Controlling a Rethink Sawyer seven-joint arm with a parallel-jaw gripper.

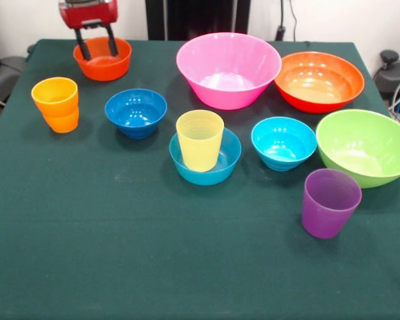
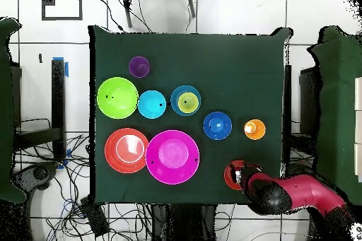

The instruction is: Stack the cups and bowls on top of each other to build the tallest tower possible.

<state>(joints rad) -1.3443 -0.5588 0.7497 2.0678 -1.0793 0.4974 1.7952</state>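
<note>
Tool (image 1: pixel 98 45) open over small orange-red bowl (image 1: pixel 103 60), seemingly dipping into it.

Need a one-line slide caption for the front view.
Open gripper over the small orange-red bowl; yellow cup upright in a blue bowl.

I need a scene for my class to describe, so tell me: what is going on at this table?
A red robot arm holds its end effector open over the small orange-red bowl at a far corner of the green table, fingers reaching into it. So far the tower is only the yellow cup standing upright in a mid-blue bowl. The orange cup, purple cup and the other bowls sit separately, unstacked.
</note>
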